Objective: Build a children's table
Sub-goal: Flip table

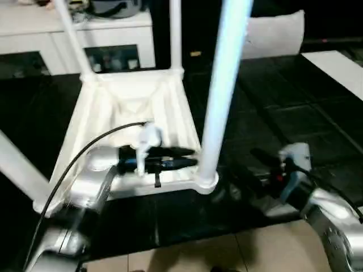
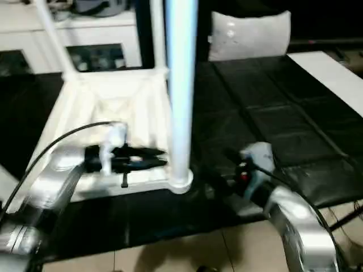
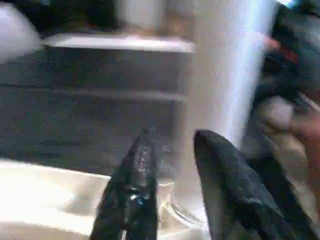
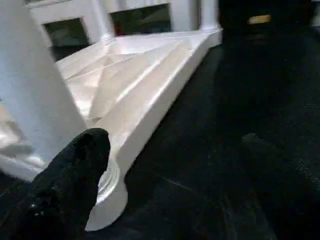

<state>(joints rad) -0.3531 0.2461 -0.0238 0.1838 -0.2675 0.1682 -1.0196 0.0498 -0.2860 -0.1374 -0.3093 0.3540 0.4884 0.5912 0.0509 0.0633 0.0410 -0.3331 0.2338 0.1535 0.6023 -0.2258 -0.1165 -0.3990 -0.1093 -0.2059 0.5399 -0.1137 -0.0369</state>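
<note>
The children's table [image 1: 136,107] lies upside down on the black work table [image 1: 295,113], ribbed underside up, with four legs standing in its corner sockets (the near right leg [image 1: 224,85] looks freshly seated), so assembly seems nearly done; checking and turning it upright likely remain. The left gripper [image 1: 190,157] reaches over the underside, fingers slightly parted, holding nothing. The right gripper [image 4: 170,170] hangs open beside that socket.
</note>
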